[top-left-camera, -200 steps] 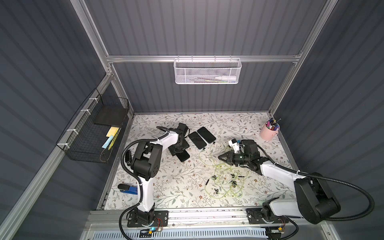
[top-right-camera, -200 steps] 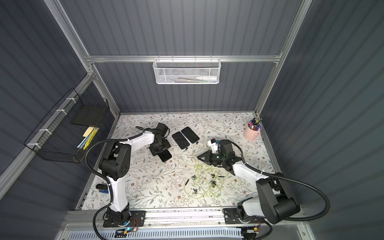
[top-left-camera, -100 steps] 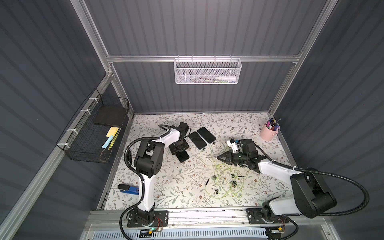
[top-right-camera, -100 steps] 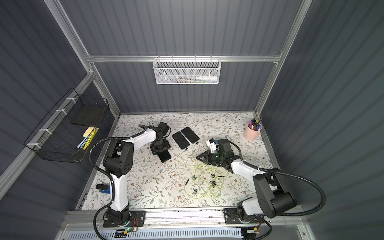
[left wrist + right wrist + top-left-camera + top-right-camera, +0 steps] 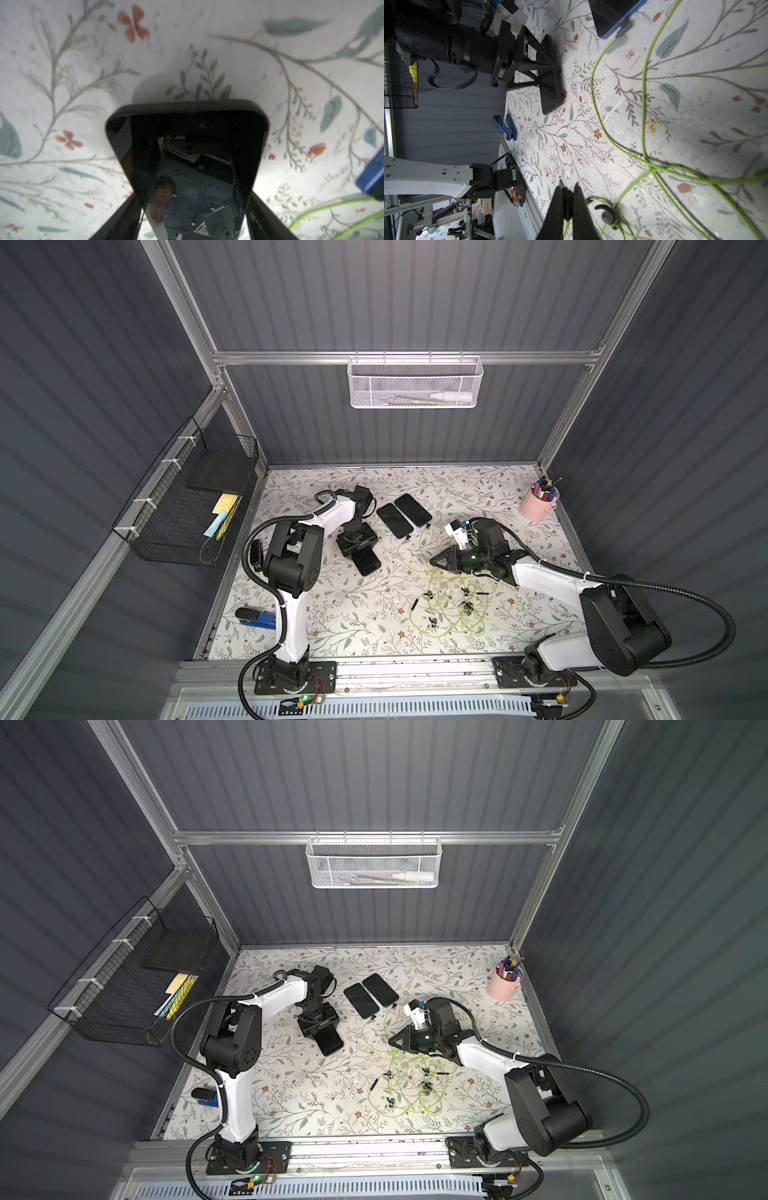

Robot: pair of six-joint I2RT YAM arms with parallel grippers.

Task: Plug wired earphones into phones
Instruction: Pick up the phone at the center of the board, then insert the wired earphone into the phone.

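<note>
Three phones on the desk [image 5: 332, 622]. Far pair [image 5: 395, 520] side by side at far centre; small black plugs seem seated at their near ends, cables trailing to the earphones [image 5: 451, 608] tangled near right. Third phone [image 5: 368, 563] tilted, left of centre, nothing in its raised free end.

Left pincer [image 5: 360, 551] straddles it, fingers [image 5: 122, 218] spread wide and pressed to both long edges. Change over the last second: those jaws drew in slightly onto the phone; arm also turned and brought the phone slightly nearer. Reads as phone now clamped, being positioned for insertion.

Right pincer [image 5: 568, 185] closed tight on what looks like a black plug [image 5: 568, 202], green cable hanging out behind the tips. It has crept left toward the third phone but is well apart from it yet.

Meaning: last pairing under way, phone held, plug inbound. Plug-to-port line-up not judgeable from these views. Risk: trailing loops may drag as the plug travels.
</note>
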